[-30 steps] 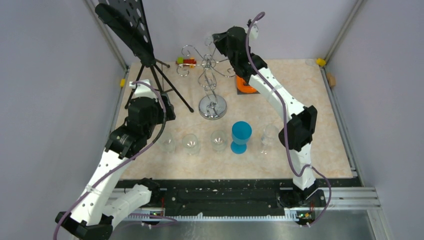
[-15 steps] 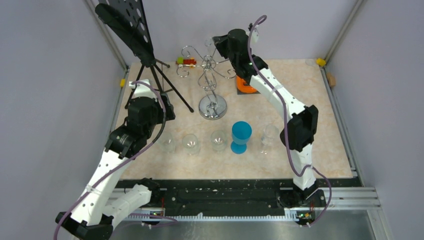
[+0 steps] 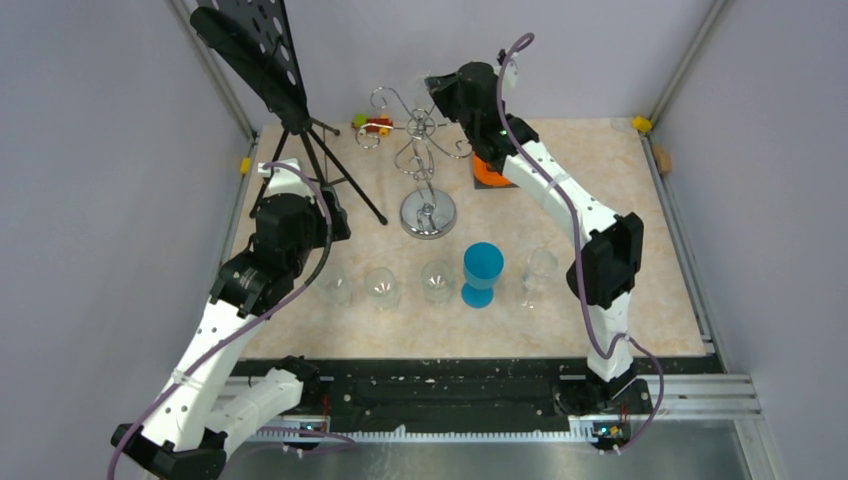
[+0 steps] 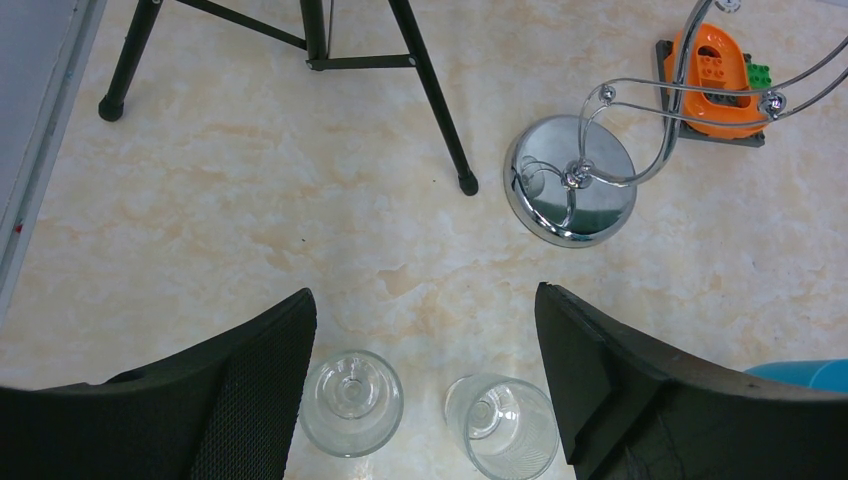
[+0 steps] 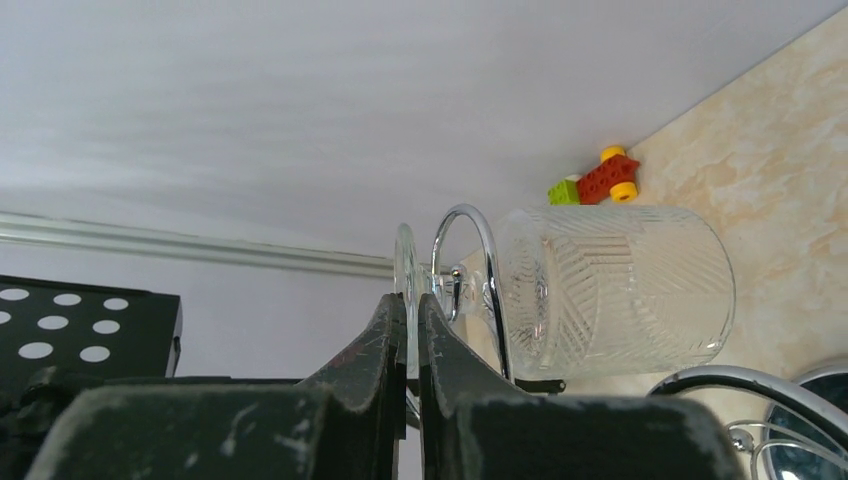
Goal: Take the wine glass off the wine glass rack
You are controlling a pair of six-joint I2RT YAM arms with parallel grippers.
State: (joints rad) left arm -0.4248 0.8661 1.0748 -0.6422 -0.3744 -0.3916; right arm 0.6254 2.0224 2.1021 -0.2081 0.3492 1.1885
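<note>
Beige marbled tabletop inside grey walls, four empty clear glasses and a blue goblet in a row, and only the right wrist view shows the right gripper pinched shut on the foot of the wine glass, which hangs in a hook of the wine glass rack (left gripper wide open, holding nothing).

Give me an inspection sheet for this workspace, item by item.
Surface: beige marbled table; no spills seen.
Job's things: wine glass not yet off, its stem in a hook of the wine glass rack.
Clutter: black music stand; four clear glasses and a blue goblet in a row; orange block; small toy.
Grippers: left gripper, jaws open above two glasses; right gripper, jaws shut on the wine glass's foot.
Cables: purple cables along both arms; no snag seen.
Surroundings: grey walls, metal frame posts.
</note>
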